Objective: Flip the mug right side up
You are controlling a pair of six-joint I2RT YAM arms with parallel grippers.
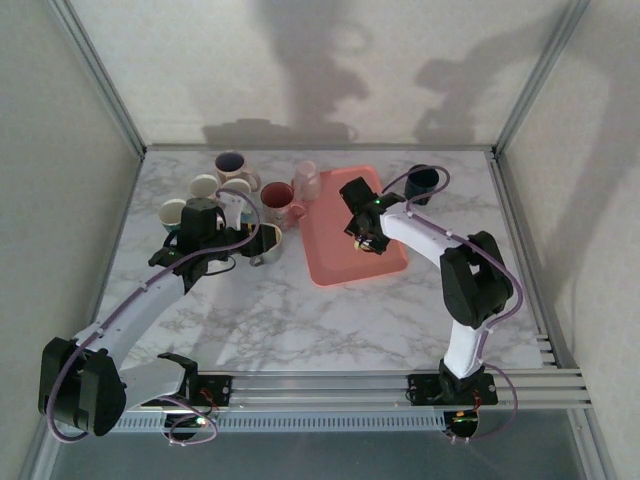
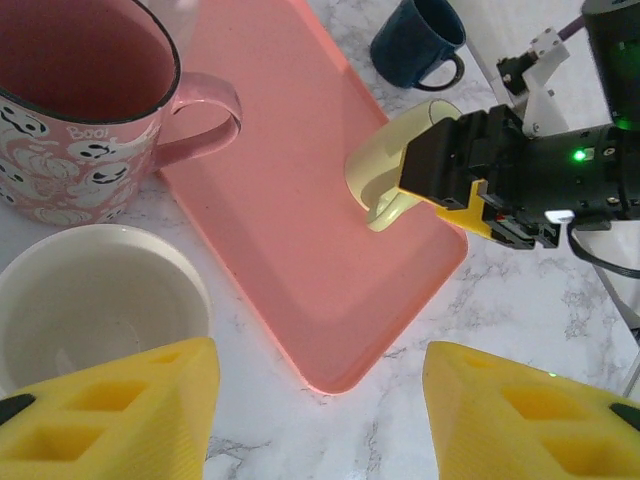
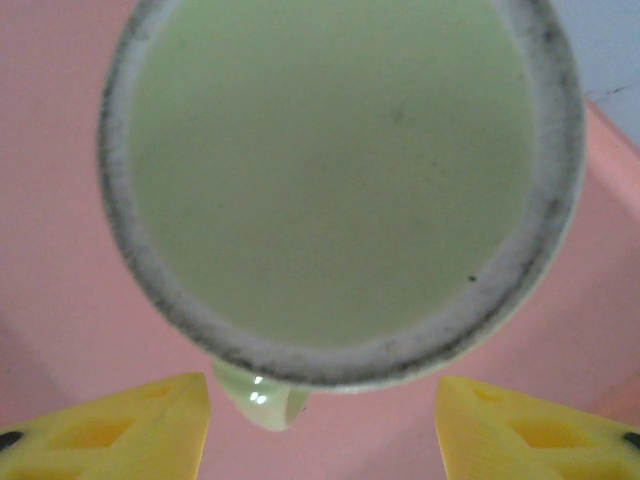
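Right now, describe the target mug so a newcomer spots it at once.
Start at the pink tray mid-table. On it, at the right gripper, is the pale green mug. It alone is on the tray; the other mugs stand off it on the marble.

The pale green mug [image 2: 385,165] stands upside down on the pink tray [image 2: 300,250], right of centre. Its handle points sideways and its rough base ring faces up.
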